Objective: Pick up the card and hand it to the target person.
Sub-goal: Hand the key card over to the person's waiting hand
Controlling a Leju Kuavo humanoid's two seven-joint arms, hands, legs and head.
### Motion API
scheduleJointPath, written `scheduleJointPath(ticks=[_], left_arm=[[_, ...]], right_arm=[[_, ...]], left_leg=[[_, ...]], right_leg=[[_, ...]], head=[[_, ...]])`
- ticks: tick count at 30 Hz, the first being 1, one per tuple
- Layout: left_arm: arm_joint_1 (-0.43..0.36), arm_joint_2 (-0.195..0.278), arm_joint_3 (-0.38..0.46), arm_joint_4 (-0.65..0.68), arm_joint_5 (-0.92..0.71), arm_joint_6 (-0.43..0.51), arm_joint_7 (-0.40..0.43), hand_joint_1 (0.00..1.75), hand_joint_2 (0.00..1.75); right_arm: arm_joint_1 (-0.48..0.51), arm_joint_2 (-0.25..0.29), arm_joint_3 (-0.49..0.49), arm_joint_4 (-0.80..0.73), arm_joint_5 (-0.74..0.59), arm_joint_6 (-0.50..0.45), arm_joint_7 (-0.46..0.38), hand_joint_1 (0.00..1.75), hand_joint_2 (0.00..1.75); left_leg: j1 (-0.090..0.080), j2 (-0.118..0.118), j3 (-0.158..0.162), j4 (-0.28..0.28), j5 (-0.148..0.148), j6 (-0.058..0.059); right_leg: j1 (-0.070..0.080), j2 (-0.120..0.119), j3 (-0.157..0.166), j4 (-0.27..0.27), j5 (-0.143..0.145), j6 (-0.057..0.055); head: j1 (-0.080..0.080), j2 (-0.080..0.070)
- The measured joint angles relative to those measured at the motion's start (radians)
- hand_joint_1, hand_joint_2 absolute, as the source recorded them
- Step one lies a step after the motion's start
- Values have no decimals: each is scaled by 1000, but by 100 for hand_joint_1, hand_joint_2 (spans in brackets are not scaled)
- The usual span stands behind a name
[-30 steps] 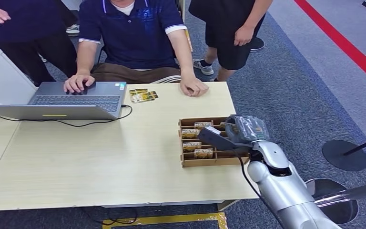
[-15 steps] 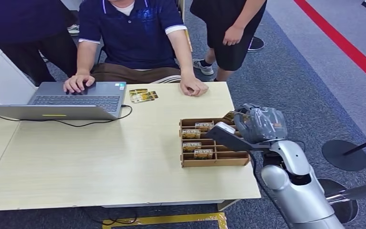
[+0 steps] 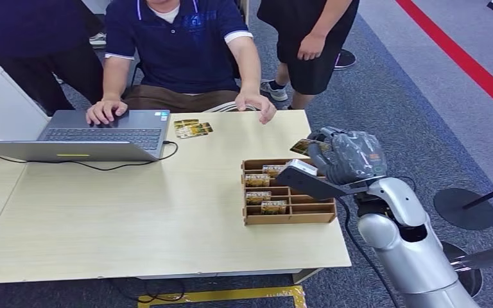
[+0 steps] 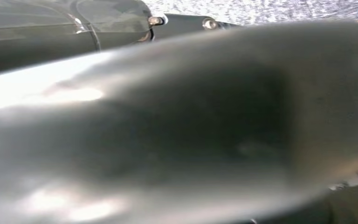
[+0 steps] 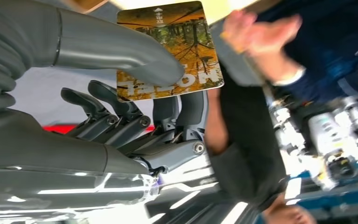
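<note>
The right hand pinches the card, thumb pressed on its face and fingers behind, up above the box's far right corner. Just beyond the hand, the seated person's hand hovers over the table edge, palm down. Two more cards lie well off by the laptop. Left hand: blurred, cannot tell.

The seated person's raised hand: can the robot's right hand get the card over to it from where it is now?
Probably yes. The right hand holds the card up above the wooden tray, and only bare table lies between it and the person's hand, lifted off the table edge.
</note>
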Motion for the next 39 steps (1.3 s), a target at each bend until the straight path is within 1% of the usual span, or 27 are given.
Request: scheduleJointPath(ticks=[3,7,11,16,22,26,39], left_arm=[[-2,0,-1,0,-4,-1,4,0,0],[-3,-1,-2,0,-12,-1,6,0,0],[-4,-1,-2,0,-17,-2,6,0,0],[-3,-1,-3,0,-19,-2,7,0,0],[-3,-1,-3,0,-21,-5,9,0,0],[-3,-1,-3,0,-21,-21,1,0,175],[-3,0,-3,0,-19,-42,-22,0,175]], right_arm=[[-72,27,46,98,-41,18,-16,166,175],[-160,84,98,239,-76,15,-26,168,175],[-235,138,125,355,-95,4,-31,167,175],[-285,171,135,436,-101,-6,-35,165,175],[-306,188,140,486,-101,-20,-36,166,175],[-308,191,141,499,-99,-30,-37,166,175],[-312,200,142,537,-101,-31,-40,166,175]], left_leg=[[0,0,1,0,1,0],[0,0,2,0,2,-1],[1,0,2,0,2,-1],[0,-1,2,0,2,-1],[0,-1,2,0,2,-1],[0,-1,2,0,2,-1],[0,-1,2,0,2,-1]], right_leg=[[0,0,0,0,0,0],[0,0,0,0,0,0],[0,0,0,0,0,0],[0,0,0,0,0,0],[0,-1,0,0,0,0],[0,-1,0,0,0,0],[0,-1,0,0,0,0]], head=[[0,0],[0,0],[0,0],[0,0],[0,0],[0,0],[0,0]])
